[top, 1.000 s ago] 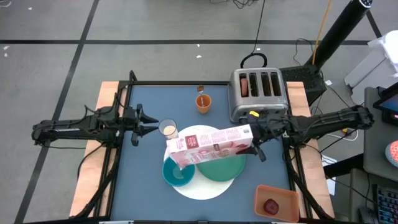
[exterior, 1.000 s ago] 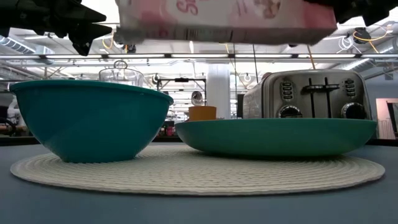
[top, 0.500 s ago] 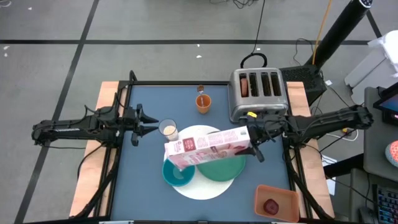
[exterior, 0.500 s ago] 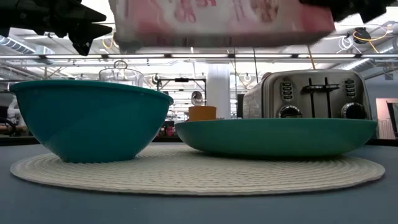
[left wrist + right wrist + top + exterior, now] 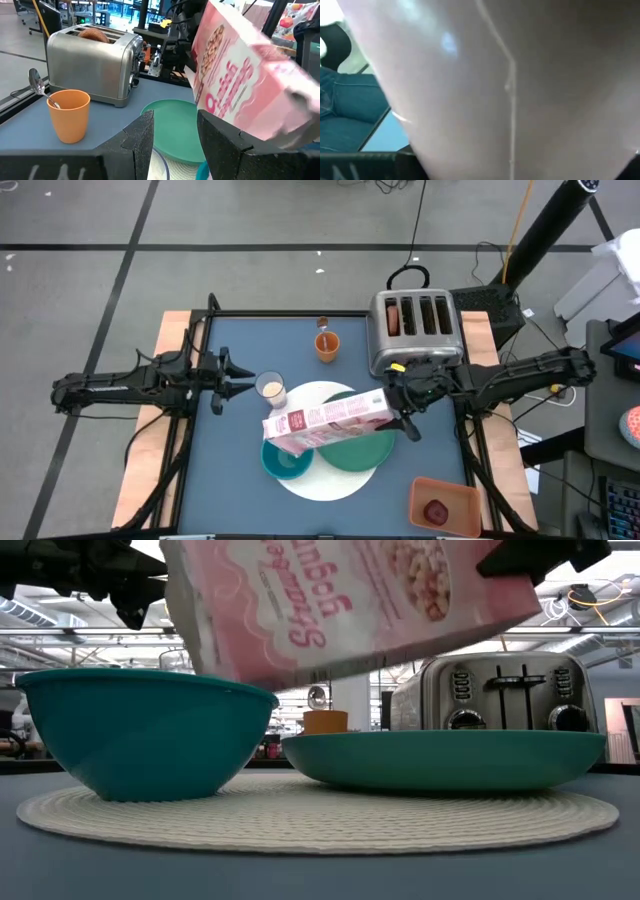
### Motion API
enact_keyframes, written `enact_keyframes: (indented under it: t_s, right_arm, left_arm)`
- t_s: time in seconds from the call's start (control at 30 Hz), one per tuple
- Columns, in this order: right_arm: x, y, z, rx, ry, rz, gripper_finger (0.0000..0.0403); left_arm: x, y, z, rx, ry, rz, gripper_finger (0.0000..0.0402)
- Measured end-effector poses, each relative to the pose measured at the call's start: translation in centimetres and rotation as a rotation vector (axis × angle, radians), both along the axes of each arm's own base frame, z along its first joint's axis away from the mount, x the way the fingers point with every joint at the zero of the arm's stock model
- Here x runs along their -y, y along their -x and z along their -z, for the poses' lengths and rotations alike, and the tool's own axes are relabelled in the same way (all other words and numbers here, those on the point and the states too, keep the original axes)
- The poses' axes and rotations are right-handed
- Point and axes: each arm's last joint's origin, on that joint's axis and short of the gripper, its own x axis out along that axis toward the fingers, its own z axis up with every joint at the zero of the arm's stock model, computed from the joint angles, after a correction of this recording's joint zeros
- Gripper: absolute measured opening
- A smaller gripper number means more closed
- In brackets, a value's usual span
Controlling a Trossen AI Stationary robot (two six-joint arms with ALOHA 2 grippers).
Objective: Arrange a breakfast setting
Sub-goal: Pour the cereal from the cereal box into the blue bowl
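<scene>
While the right hand (image 5: 400,405) grips 1 end of the pink cereal box (image 5: 325,420), the box lies tilted over the setting, its free end dipping toward the teal bowl (image 5: 283,460).

- Right hand: clamped on the box end nearest the toaster (image 5: 415,330). Fingers closed on cardboard, partly spread by its width.
- Left hand (image 5: 222,385): waits at the left side of the surface (image 5: 240,340), just beside the milk glass (image 5: 270,388). In its wrist view the fingers (image 5: 145,137) stand apart with nothing between them.
- Bowl and green plate (image 5: 362,448) sit side by side on the round white mat (image 5: 335,480). Orange cup (image 5: 327,345) with spoon (image 5: 37,82) stands well back. Brown bread (image 5: 92,34) sits in a toaster slot. Dark-red fruit (image 5: 436,511) lies in the orange tray (image 5: 445,505).

Step in hand, as I judge it: pouring cereal into the bowl. Low view shows the box mouth end (image 5: 215,650) above the bowl rim (image 5: 140,685), not yet steep.

To do it well:
1. Keep the open end centred over the bowl, not over the plate or mat.
2. Raise the tilt slowly, in small steps, so cereal comes in a trickle.
3. Hold the box clear of the rim; a knock could shove the bowl.
4. Watch the glass, near the box's low end; a sideways swing could tip it.
5. Keep the grip firm, since the far end levers on it.

Cannot tell whether any cereal is falling.
</scene>
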Motion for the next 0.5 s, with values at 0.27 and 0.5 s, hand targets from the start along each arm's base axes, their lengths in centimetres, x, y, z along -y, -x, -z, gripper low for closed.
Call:
enact_keyframes:
  t_s: [0.27,0.5]
  right_arm:
    - [0.1,0.8,-1.3,0.085,-0.003,-0.006,0.0212]
    - [0.1,0.9,-1.1,0.056,0.002,-0.003,0.0212]
  left_arm:
    - [0.0,0.0,0.0,-0.001,0.000,0.000,0.0157]
    - [0.0,0.0,0.0,-0.001,0.000,0.000,0.0157]
